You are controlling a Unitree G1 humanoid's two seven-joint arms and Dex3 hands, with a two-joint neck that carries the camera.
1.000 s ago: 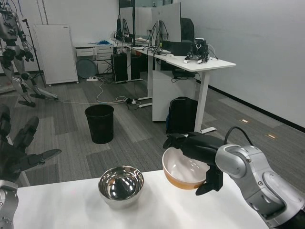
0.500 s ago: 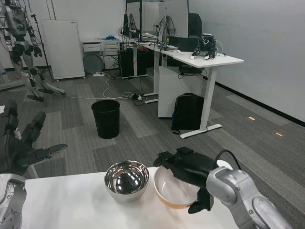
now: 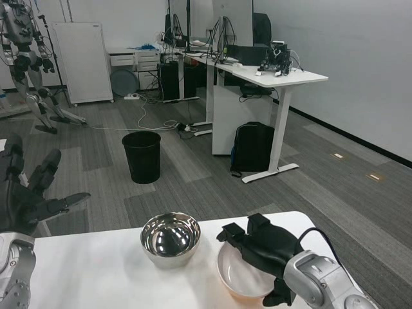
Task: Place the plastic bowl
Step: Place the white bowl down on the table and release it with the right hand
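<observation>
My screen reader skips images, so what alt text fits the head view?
The robot's right hand holds a plastic bowl low over the white table, beside a shiny metal bowl. Its left hand hangs open at the left edge, with an office behind.

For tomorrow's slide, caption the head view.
Right hand holds plastic bowl on white table beside steel bowl; left hand open.

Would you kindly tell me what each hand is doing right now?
Left hand: open, fingers spread, holding nothing.
Right hand: holding the plastic bowl.
</observation>
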